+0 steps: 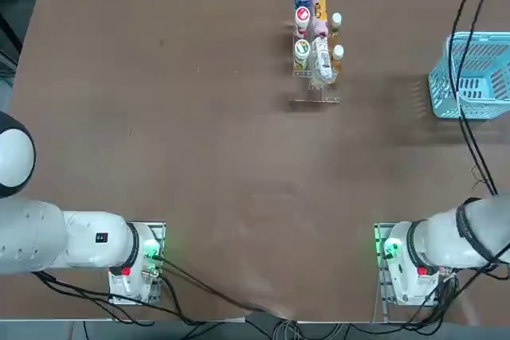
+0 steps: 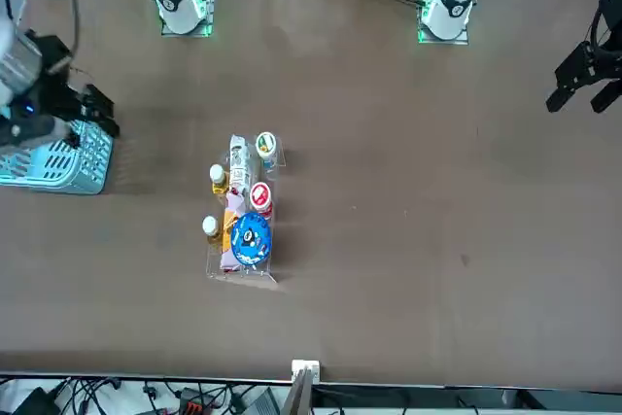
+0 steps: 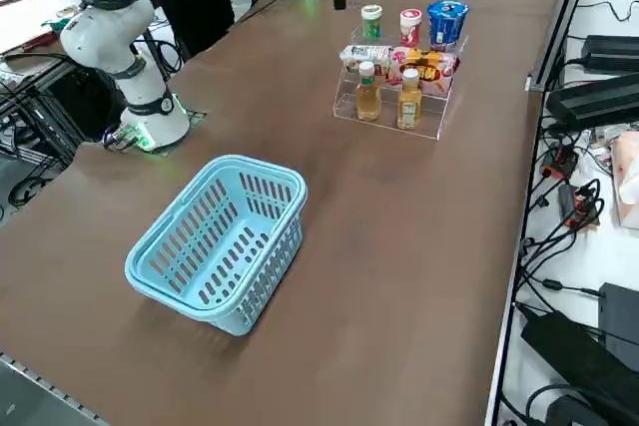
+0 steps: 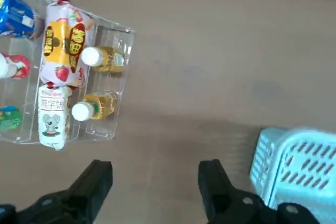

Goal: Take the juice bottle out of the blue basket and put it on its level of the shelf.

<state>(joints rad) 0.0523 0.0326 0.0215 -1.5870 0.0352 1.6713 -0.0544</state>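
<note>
Shelf (image 1: 319, 99), middle of desk (image 1: 199, 157): two juice bottles (image 3: 368, 92) upright, side by side on its lowest level. Right gripper (image 4: 156, 174): jaws apart and empty, above bare desk between shelf and basket (image 1: 478, 77). Basket: nothing visible inside; likely risk is a low pass clipping the light shelf and toppling bottles.
</note>
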